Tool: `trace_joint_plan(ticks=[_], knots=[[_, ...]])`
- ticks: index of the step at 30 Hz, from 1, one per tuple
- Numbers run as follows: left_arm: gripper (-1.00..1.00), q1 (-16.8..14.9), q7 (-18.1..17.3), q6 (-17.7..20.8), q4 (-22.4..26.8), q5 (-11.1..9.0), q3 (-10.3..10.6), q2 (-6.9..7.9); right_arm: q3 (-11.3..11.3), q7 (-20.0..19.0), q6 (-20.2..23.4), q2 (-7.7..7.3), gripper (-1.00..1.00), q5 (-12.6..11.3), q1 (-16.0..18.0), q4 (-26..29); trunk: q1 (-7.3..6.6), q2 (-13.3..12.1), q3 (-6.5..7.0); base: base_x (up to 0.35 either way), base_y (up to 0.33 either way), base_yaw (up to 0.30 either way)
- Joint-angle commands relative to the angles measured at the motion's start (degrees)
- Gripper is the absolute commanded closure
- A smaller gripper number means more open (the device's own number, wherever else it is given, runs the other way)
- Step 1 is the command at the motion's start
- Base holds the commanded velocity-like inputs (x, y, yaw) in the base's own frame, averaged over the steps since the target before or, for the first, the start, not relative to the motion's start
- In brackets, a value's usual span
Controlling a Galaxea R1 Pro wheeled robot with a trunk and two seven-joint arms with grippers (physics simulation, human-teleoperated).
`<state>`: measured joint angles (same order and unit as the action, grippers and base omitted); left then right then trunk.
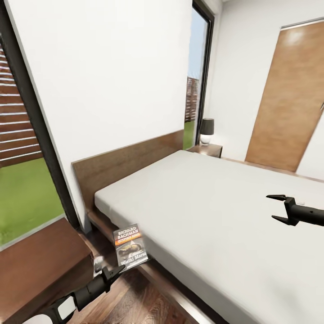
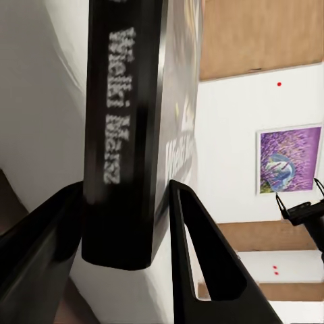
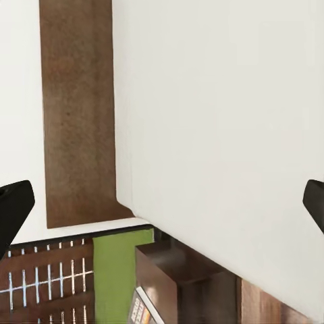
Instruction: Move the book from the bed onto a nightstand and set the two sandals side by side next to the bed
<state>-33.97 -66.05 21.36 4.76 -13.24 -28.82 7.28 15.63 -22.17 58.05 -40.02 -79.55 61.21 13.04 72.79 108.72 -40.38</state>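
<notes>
The bed (image 1: 216,211) was set against the far-left wall. One nightstand (image 1: 36,261) was placed at its near left, another (image 1: 208,149) at its far end. The book (image 1: 129,246) was held upright between near nightstand and bed, above the floor (image 1: 135,306).

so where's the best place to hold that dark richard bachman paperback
By its lower edge near the spine, as the left hand has it: the thin dark paperback stands upright beside the grey mattress, so fingers fit across its thickness from below.
</notes>
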Motion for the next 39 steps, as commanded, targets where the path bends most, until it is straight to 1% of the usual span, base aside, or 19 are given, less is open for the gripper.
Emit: trace_joint_plan(ticks=[1,8,12,33,39], knots=[[1.00,0.0,-0.1,0.6,0.0,-0.6,0.3,0.01,0.3,-0.6,0.0,-0.05,-1.00,0.3,0.1,0.0,-0.01,0.0,-0.08,0.000,0.000,0.248],[1.00,0.0,-0.1,0.6,0.0,-0.6,0.2,0.01,0.3,-0.6,0.0,-0.05,-1.00,0.3,0.1,0.0,-0.01,0.0,-0.22,0.000,0.000,0.250],[1.00,0.0,-0.1,0.6,0.0,-0.6,0.2,0.01,0.4,-0.6,0.0,-0.05,-1.00,0.3,0.1,0.0,-0.01,0.0,-0.27,0.000,0.000,0.151],[1.00,0.0,-0.1,0.5,0.0,-0.7,0.2,0.01,0.5,-0.6,0.0,-0.05,-1.00,0.4,0.1,0.1,-0.01,0.0,-0.30,0.000,0.000,0.017],[1.00,0.0,-0.1,0.5,0.0,-0.7,0.2,0.01,0.4,-0.6,0.0,-0.05,-1.00,0.4,0.1,0.1,-0.01,0.0,-0.38,0.000,0.000,0.140]])
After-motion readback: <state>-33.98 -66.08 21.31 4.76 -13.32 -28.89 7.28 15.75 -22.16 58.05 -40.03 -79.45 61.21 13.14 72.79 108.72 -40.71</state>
